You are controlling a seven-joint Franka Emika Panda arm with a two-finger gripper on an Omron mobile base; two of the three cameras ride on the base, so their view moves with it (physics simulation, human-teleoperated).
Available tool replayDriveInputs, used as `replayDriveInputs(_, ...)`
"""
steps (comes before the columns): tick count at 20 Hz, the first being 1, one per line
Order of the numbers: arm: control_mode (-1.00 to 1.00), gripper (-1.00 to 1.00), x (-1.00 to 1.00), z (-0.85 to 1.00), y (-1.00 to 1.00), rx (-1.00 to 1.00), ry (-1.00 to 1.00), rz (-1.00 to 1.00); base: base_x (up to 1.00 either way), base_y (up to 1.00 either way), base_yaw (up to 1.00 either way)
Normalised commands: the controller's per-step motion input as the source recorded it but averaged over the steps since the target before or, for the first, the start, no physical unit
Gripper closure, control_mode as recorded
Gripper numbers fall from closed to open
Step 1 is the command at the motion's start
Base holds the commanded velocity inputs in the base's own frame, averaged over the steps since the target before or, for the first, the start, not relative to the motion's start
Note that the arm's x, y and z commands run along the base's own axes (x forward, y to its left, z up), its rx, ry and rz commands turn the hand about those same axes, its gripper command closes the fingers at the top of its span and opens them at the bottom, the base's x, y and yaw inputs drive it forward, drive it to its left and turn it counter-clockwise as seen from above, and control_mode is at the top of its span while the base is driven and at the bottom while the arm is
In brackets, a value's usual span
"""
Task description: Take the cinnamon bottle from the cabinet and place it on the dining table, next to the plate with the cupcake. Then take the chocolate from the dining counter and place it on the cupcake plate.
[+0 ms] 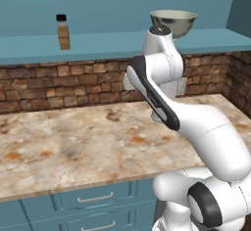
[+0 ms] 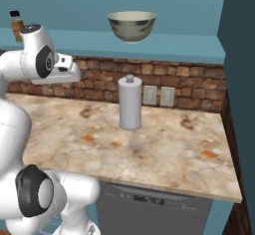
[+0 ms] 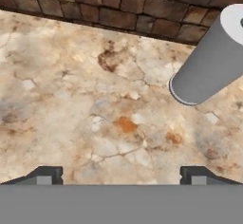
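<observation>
1. The gripper [image 3: 121, 175] hangs released, jaws wide apart, over the marble tabletop [image 3: 95, 104].
2. The cinnamon bottle [image 1: 62, 32] stands on the teal shelf [image 1: 98, 44], above and well apart from the gripper.

Lighting is even and moderately bright across all three rendered views, with no hard cast shadows and no glare on the counter [image 1: 73, 142]. Surface textures appear soft and slightly blurred, most so in the hand view; no edge distortion is evident
</observation>
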Motion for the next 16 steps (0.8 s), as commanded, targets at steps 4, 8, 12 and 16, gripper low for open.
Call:
replayDriveInputs(4,-1.0,-1.0,0.15,0.98,0.32,0.18,0.0,0.13,0.0,0.0,0.0)
replayDriveInputs(8,-1.0,-1.0,0.09,0.78,0.23,0.24,-0.05,0.09,0.0,0.0,0.0)
replayDriveInputs(12,-1.0,-1.0,0.07,0.2,0.82,0.02,-0.18,0.0,0.0,0.0,0.0)
replayDriveInputs(16,-1.0,-1.0,0.18,0.45,1.0,-0.09,-0.18,0.0,0.0,0.0,0.0)
